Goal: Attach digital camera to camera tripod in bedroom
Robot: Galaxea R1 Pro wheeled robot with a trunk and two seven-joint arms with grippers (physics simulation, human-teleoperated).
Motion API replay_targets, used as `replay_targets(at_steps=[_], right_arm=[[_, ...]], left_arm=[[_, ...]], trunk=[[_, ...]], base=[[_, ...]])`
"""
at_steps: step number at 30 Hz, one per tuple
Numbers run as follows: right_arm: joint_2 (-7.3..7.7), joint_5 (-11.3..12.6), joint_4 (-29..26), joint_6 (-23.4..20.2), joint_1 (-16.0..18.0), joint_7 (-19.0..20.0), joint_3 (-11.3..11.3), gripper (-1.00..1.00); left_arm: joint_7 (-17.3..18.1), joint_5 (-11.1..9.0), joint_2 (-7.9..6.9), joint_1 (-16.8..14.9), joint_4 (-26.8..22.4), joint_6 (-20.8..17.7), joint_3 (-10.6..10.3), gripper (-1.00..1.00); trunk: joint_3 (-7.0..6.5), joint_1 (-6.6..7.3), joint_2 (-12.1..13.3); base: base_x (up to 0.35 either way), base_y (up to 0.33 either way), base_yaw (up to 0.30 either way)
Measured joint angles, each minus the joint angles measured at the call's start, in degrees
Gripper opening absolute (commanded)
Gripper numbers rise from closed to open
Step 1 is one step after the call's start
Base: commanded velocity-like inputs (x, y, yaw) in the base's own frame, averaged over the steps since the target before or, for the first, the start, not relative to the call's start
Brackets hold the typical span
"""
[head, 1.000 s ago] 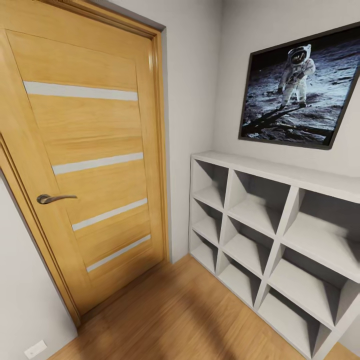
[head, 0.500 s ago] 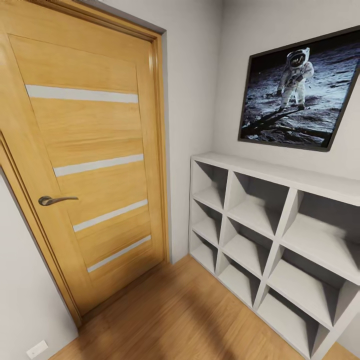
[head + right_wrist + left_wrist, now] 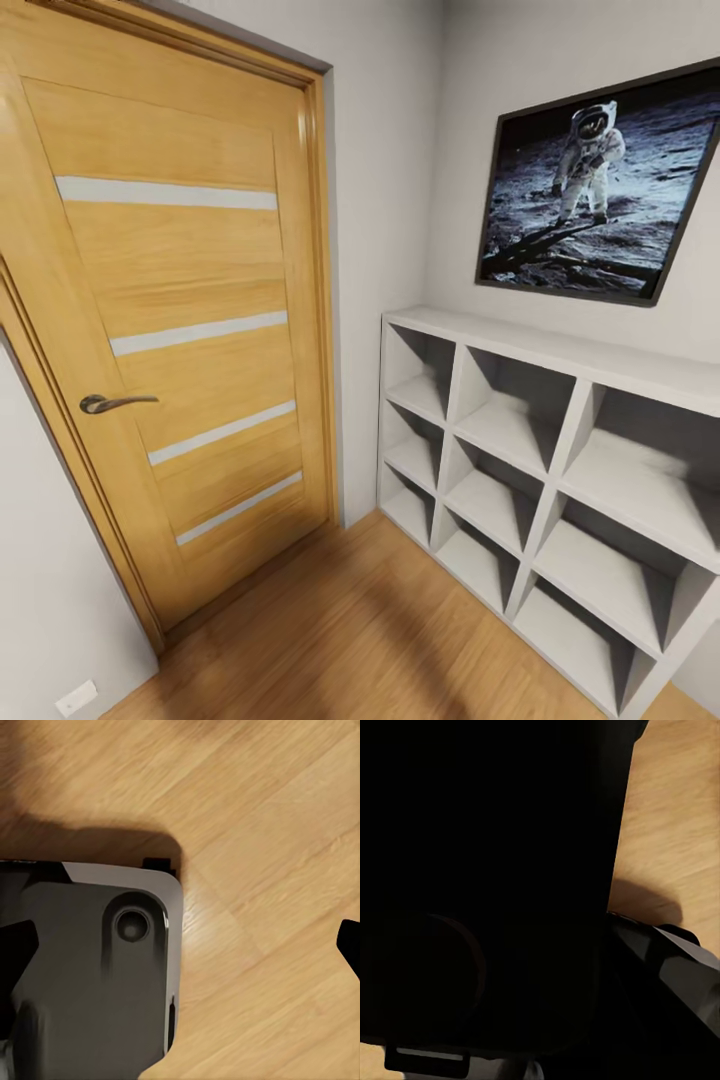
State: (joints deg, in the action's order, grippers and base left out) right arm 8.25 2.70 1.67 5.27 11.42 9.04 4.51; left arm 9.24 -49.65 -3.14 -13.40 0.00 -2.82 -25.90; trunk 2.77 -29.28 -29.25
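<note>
In the left wrist view a black boxy body (image 3: 487, 870) with a round part low on it sits right against the lens. It looks like the digital camera held in my left gripper, whose fingers are hidden behind it. My right gripper (image 3: 180, 945) is open over the wood floor (image 3: 262, 832). Its dark fingertips (image 3: 350, 945) stand far apart at the picture's edges with nothing between them. The camera tripod is out of view.
A closed wooden door (image 3: 180, 330) with a metal handle (image 3: 115, 403) stands ahead on the left. A white cube shelf (image 3: 540, 460) runs along the right wall under a framed astronaut picture (image 3: 600, 190). My grey base (image 3: 97, 967) is below the right gripper.
The whole head view has drifted slightly, so the camera has moved a little. The door, shelf and picture themselves have not moved.
</note>
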Motion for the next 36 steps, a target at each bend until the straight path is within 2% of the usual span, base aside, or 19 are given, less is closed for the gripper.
replay_targets(at_steps=[16, 20, 28, 36], right_arm=[[0.00, 0.0, 0.0, 0.0, 0.0, 0.0, 0.0, 1.00], [0.00, 0.0, 0.0, 0.0, 0.0, 0.0, 0.0, 1.00], [0.00, 0.0, 0.0, 0.0, 0.0, 0.0, 0.0, 1.00], [0.00, 0.0, 0.0, 0.0, 0.0, 0.0, 0.0, 1.00]], left_arm=[[-0.1, 0.0, 0.00, 0.0, 0.0, 0.0, 0.0, -1.00], [-0.2, 0.0, 0.00, 0.0, 0.0, 0.0, 0.0, -1.00], [-4.4, 0.0, 0.28, 0.0, -0.1, 0.0, 0.1, -1.00], [-5.4, 0.0, 0.35, 0.0, -0.1, 0.0, 0.1, -1.00]], trunk=[[-2.78, 3.51, 6.3], [-2.78, 3.51, 6.4], [-2.78, 3.51, 6.4], [-2.78, 3.51, 6.4]], base=[[0.000, 0.000, 0.000], [0.000, 0.000, 0.000], [0.000, 0.000, 0.000], [0.000, 0.000, 0.000]])
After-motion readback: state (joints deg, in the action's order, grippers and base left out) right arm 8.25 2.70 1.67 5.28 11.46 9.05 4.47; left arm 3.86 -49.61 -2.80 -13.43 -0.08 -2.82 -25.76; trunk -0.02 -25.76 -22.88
